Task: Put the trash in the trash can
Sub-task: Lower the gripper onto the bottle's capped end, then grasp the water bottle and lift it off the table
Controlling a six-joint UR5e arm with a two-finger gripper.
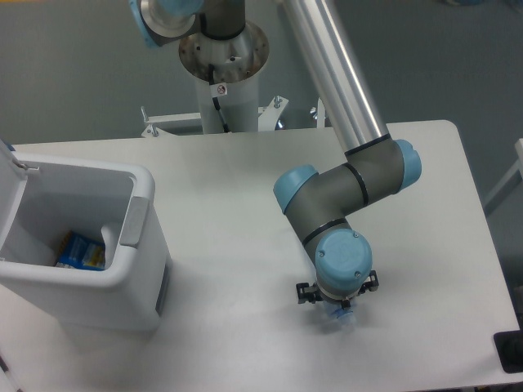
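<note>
Bluish bottle mostly hidden under the arm, white trash can open at left, lid raised

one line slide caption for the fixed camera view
UR5e gripper poised over a mostly hidden plastic bottle on the table, open trash can at left.

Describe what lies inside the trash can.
In the trash can, a blue packet rests at the bottom beside something white. The near wall hides the rest.

arm folded at elbow, wrist pointing straight down low over the table. gripper mostly hidden beneath wrist housing; finger state not discernible.
</note>
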